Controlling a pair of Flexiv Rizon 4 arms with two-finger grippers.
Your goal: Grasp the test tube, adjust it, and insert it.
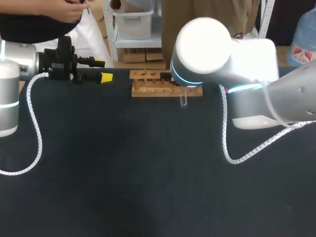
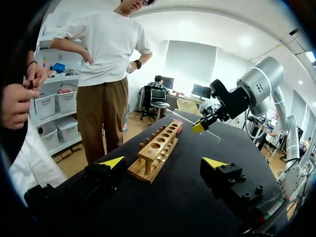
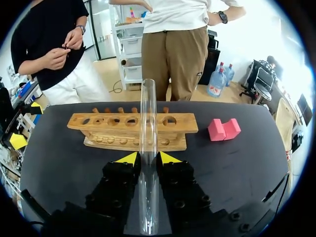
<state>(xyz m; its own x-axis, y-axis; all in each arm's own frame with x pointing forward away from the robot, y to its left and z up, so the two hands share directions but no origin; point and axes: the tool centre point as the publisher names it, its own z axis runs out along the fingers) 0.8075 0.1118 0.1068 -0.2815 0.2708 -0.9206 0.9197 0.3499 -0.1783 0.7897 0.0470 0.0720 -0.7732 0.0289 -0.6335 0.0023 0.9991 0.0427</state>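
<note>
A clear glass test tube lies lengthwise between the yellow-tipped fingers of my right gripper, which is shut on it. The tube points at the wooden rack, which has a row of holes and stands just ahead of the gripper. In the head view the rack is at the table's back middle. The tube's end sticks out under my right arm, which hides its gripper. My left gripper stands open and empty to the left of the rack. From the left wrist view, the rack lies ahead of the left gripper, and the tube hangs over its far end.
A pink block lies on the dark table just right of the rack. My right arm's white cable loops over the table at the right, and the left arm's cable at the left.
</note>
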